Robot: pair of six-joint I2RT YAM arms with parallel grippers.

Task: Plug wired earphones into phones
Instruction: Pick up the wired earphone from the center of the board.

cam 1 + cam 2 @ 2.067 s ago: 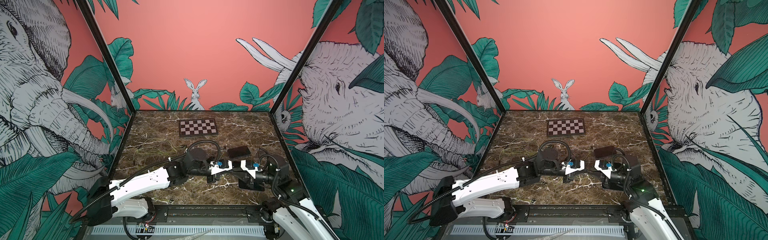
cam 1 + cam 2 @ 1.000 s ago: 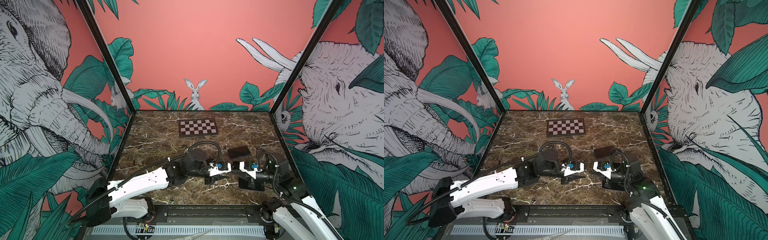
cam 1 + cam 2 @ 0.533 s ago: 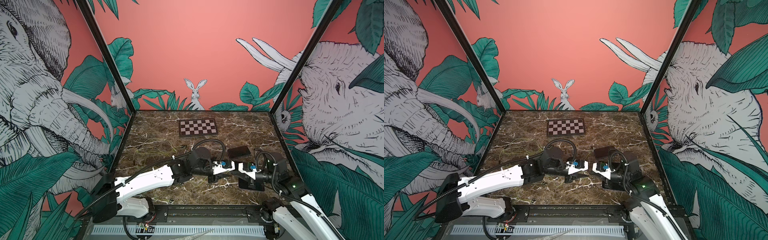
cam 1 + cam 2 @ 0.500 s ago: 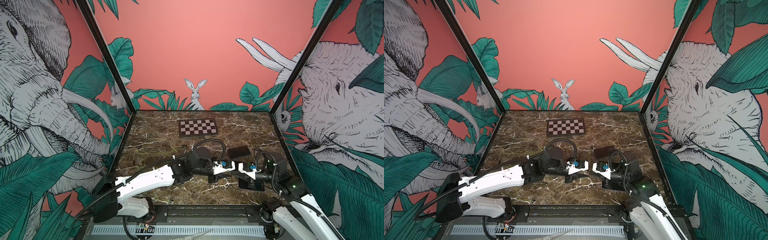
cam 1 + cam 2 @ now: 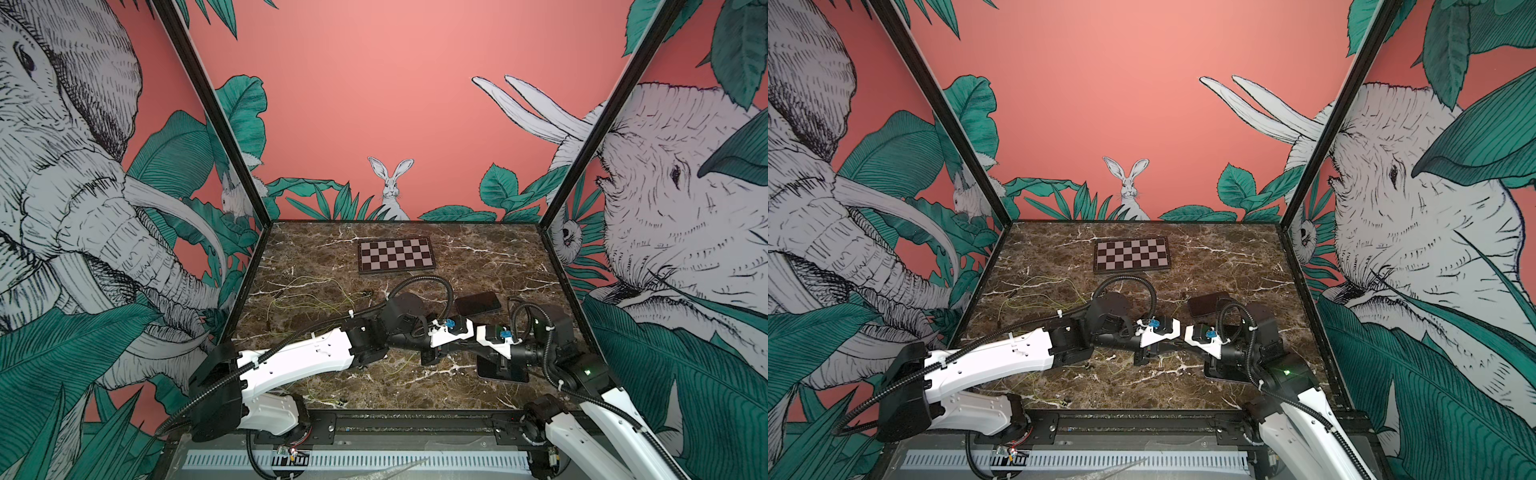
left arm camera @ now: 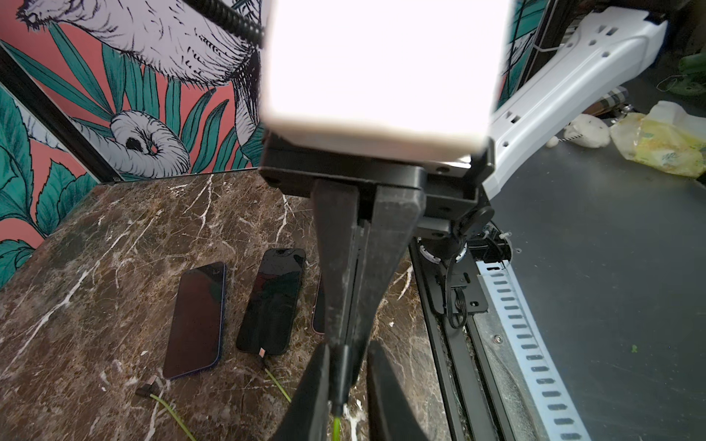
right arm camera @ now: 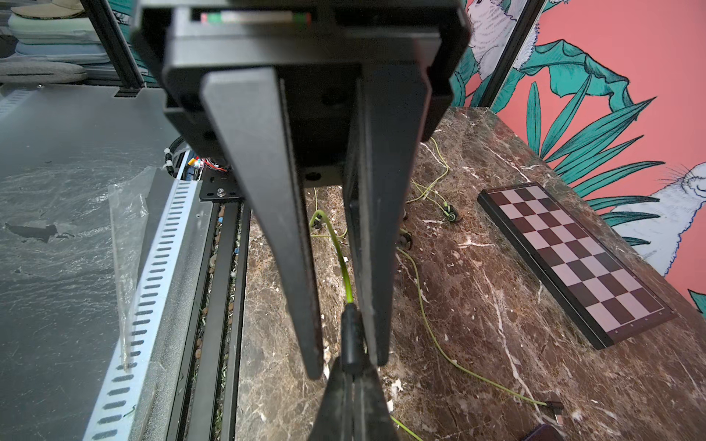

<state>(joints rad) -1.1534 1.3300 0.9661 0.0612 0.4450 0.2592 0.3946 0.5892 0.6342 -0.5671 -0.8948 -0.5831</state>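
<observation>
The small dark plug sits low in the middle of the right wrist view, and its thin yellow-green earphone cord curls upward behind it. The plug is the only stiff part. It is short, hard and smooth, so it can twist or slide in a pinch. The cord is limp and nearly weightless and steers nothing. The place to hold is the plug's body, leaving its tip clear.

The right pincer is clenched on the plug. The left pincer straddles it with jaws apart, not yet gripping.

Left of centre in the left wrist view, three phones lie flat side by side on the counter, the third half hidden. The middle phone seems to have a plug in it already. The phones are slick and may skate when pushed.
</observation>
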